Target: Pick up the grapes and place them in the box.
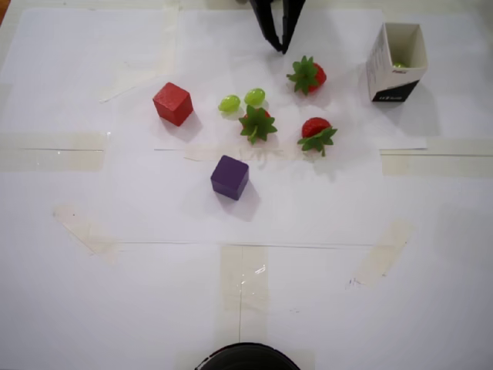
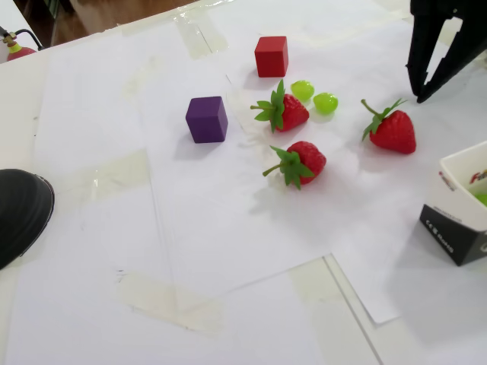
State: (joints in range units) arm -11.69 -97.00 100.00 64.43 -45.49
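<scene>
Gripper (image 1: 279,45) at the far edge of the table (image 1: 246,308) in the overhead view, black fingers hanging down. Fixed view shows the gripper (image 2: 419,95) with fingers spread in a narrow V, nothing between them. It hangs above the paper, apart from every item.

Nearest item: a strawberry (image 1: 307,75), just beside the gripper tips toward the box side. Next out, two grapes (image 1: 242,101) lying loose on the white paper, side by side and nearly touching, with a second strawberry (image 1: 257,123) pressed close against them on the near side. A third strawberry (image 1: 316,134) sits a little further off. Red cube (image 1: 172,103) left of the grapes in the overhead view, purple cube (image 1: 229,176) nearer the camera.

The box (image 1: 397,68) stands upright at the right, well apart from the grapes, open at the top. A speck of green shows inside; likely one grape already in.

Handling, as judged: grapes small, light, glossy, round, so apt to roll or squirt out of a pinch. Best taken across the widest middle, fingers straddling one grape only, coming in from the side away from the strawberry leaves.
</scene>
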